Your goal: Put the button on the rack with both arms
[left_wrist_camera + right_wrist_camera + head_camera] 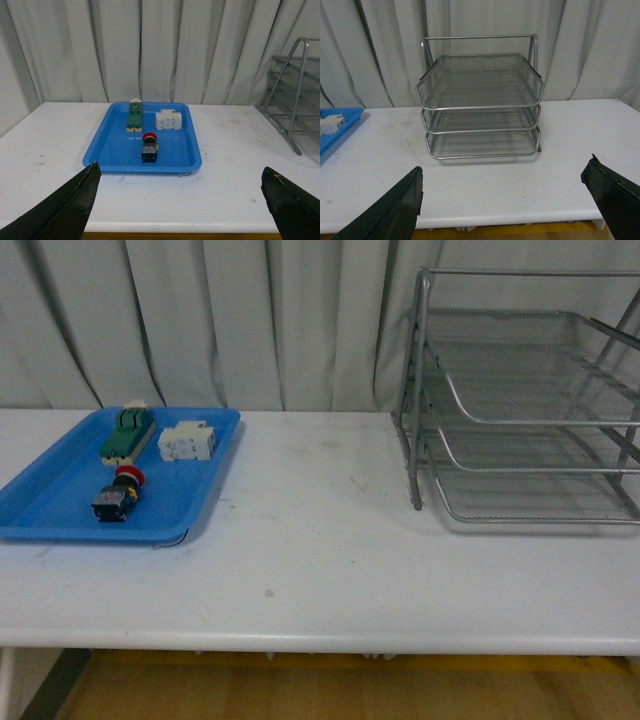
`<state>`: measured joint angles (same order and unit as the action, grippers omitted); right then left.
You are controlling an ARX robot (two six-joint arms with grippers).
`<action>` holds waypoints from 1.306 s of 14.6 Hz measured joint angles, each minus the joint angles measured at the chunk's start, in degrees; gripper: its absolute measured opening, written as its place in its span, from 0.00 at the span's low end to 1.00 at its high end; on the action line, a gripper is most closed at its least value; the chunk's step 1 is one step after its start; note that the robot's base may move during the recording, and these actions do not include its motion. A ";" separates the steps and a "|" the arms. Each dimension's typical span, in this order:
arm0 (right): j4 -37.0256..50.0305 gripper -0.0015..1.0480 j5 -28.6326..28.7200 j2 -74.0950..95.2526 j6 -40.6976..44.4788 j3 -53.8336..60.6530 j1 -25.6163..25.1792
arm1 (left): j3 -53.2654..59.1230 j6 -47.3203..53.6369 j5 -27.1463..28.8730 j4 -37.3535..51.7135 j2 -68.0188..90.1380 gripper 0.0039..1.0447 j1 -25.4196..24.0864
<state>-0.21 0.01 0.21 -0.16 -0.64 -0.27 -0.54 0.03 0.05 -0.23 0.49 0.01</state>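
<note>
Two claws, both spread wide and empty: left claw (180, 171) and right claw (505, 166) each show only two dark fingertips at the lower corners of their wrist views. Neither arm appears in the front view. The button (120, 494) sits in the near half of the blue tray (205, 502), on the left side of the worktop (320, 540). The rack (520, 420) stands on the far right, well apart from the tray. Key relation: in the left wrist view the button (149, 147) lies ahead of the left claw and roughly on its centre line, past the tray's near rim (142, 169). Its long axis runs away from the robot, red cap toward the curtain (250, 320) and dark body toward the claw; the front view shows that axis tipped slightly to the right at the cap end. Judgement: the left arm is clearly the nearer for the pickup, and a grip across the body, not along the axis, looks the natural one. The right claw faces the rack (480, 100) squarely, open fronts of all three tiers toward it. A green block (127, 432) and a white block (187, 442) lie beyond the button, apart from it. Limits: the rack is cut off at the right edge of the front view, and only a corner of it shows in the left wrist view. The button is small and blurred; I cannot tell which face it rests on. Claw pads are not visible.
</note>
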 joint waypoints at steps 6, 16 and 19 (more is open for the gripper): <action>0.00 0.94 0.00 0.00 0.00 0.00 0.00 | 0.00 0.00 0.00 0.02 0.00 0.94 0.00; 0.00 0.94 0.00 0.00 0.00 0.00 0.00 | 0.00 0.00 0.00 0.00 0.00 0.94 0.00; 0.00 0.94 0.00 0.00 0.00 0.00 0.00 | 0.00 0.00 0.00 0.00 0.00 0.94 0.00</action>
<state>-0.21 0.01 0.21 -0.16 -0.64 -0.27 -0.54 0.03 0.05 -0.23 0.49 0.01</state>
